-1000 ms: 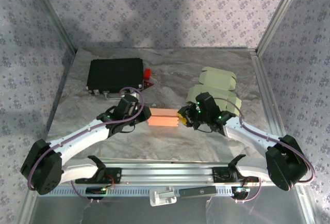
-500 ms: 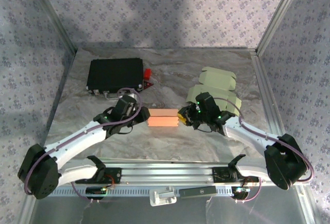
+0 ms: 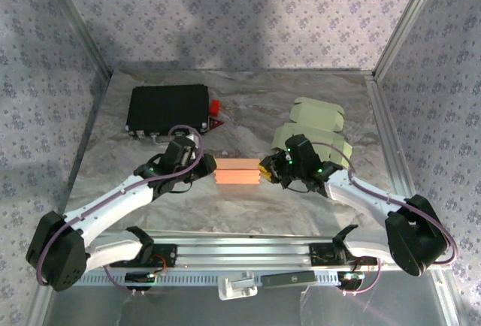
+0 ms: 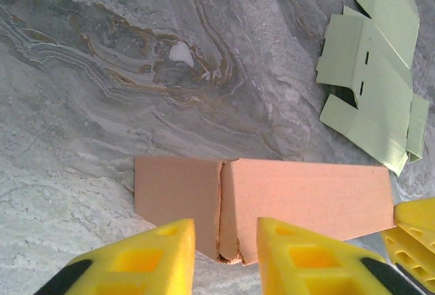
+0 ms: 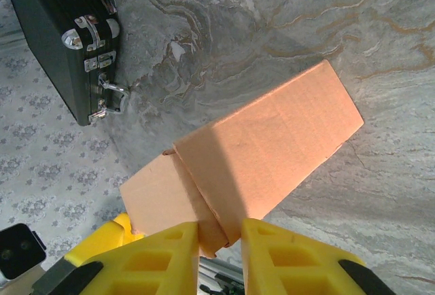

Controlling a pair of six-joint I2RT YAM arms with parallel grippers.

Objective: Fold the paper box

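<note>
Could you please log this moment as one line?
left gripper: astride orange box end, grip unclear | right gripper: slightly open at opposite end

Both arms reach from the lower corners of the overhead frame toward its middle, forearms low, wrists turned inward to face each other. The left gripper (image 3: pixel 207 167) sits just left of centre, its yellow fingers (image 4: pixel 143 257) a little apart astride an edge of the paper box (image 3: pixel 237 171); whether they pinch it is unclear. The right gripper (image 3: pixel 264 170), just right of centre, has its fingers (image 5: pixel 285 254) nearly together, at the box's end.
</note>
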